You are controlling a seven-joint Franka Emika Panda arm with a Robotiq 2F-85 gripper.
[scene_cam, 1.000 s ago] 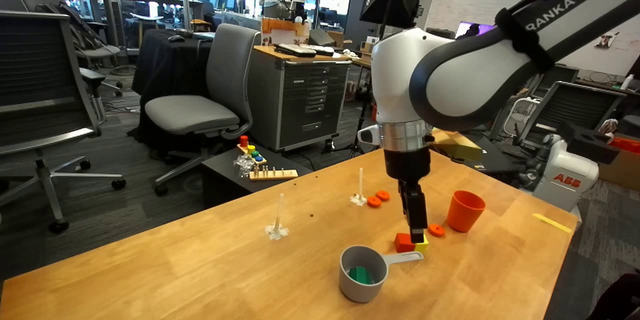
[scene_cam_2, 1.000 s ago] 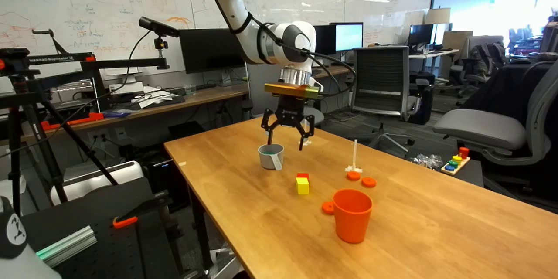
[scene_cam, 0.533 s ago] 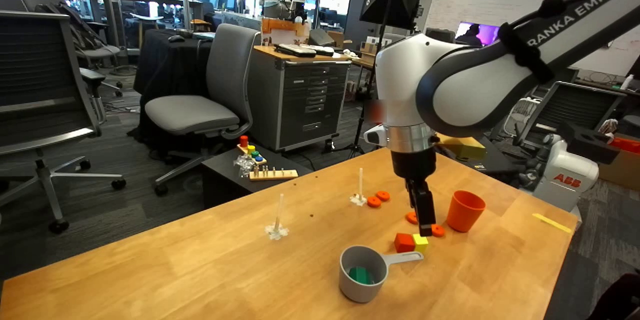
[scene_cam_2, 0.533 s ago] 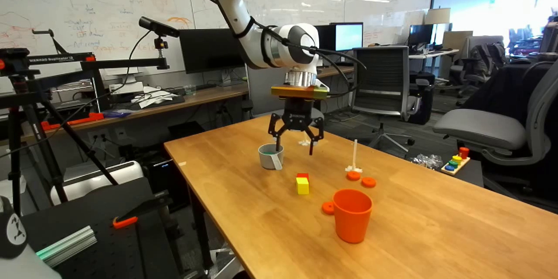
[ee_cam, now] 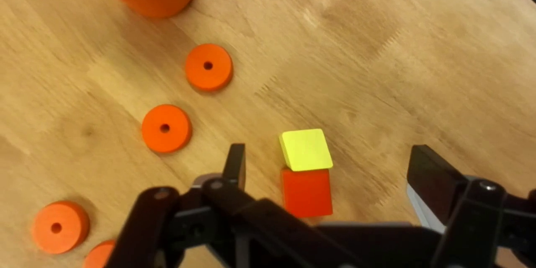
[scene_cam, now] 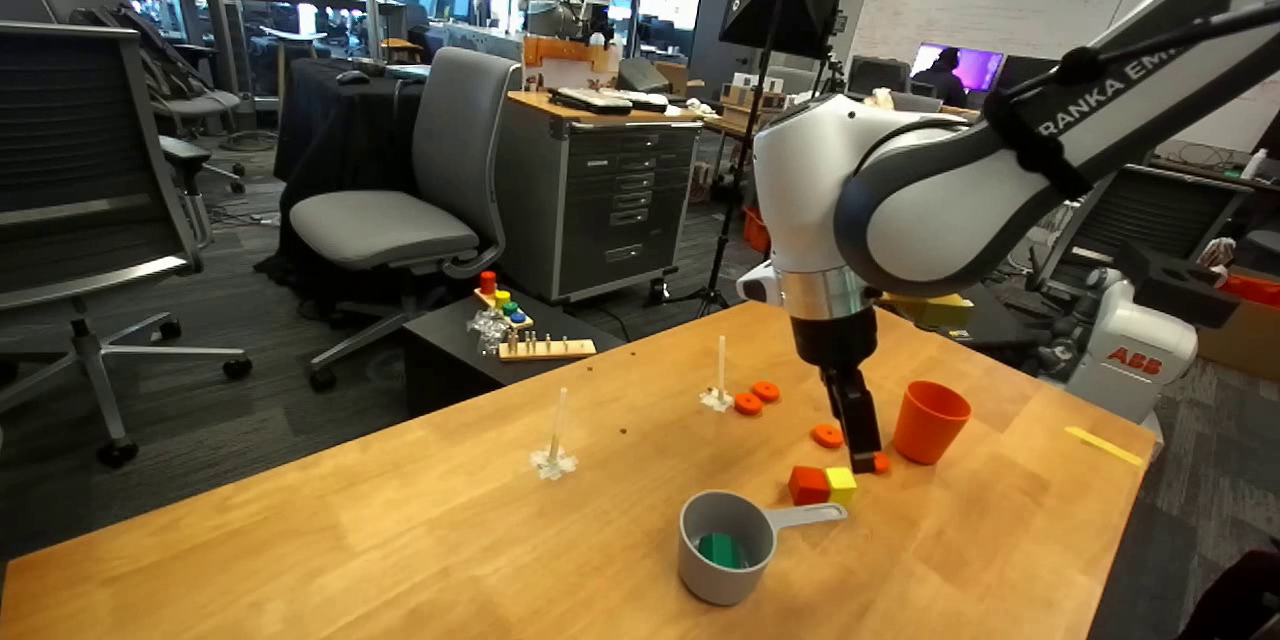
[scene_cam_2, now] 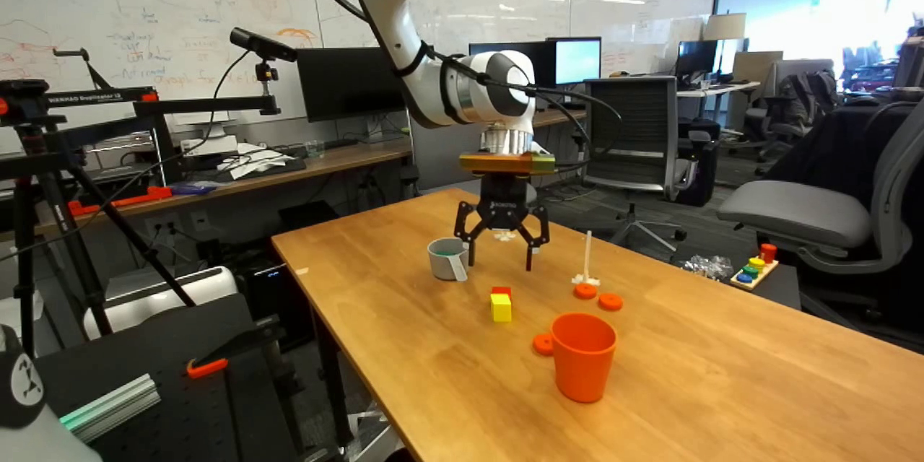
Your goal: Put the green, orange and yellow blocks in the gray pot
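The gray pot [scene_cam: 708,575] stands on the table with the green block [scene_cam: 720,550] inside it. In an exterior view the pot [scene_cam_2: 442,267] shows its side handle, and part of it [ee_cam: 426,211] shows under the right finger in the wrist view. The orange-red block [ee_cam: 307,194] and the yellow block [ee_cam: 307,150] touch each other on the table; the yellow [scene_cam: 841,486] and orange-red [scene_cam: 808,485] blocks sit behind the pot's handle. My gripper [scene_cam_2: 500,266] is open and empty above the table. In the wrist view both blocks appear between its fingers [ee_cam: 328,147].
An orange-red cup [scene_cam: 930,425] stands near the blocks, with orange discs [ee_cam: 209,67] lying beside it. More discs [scene_cam_2: 598,297] lie by a thin upright peg [scene_cam_2: 587,260]. Another peg [scene_cam: 558,430] stands farther along the table.
My gripper, open throughout, has moved away from the pot and toward the cup side, and looks lower. The pot and blocks have not moved.
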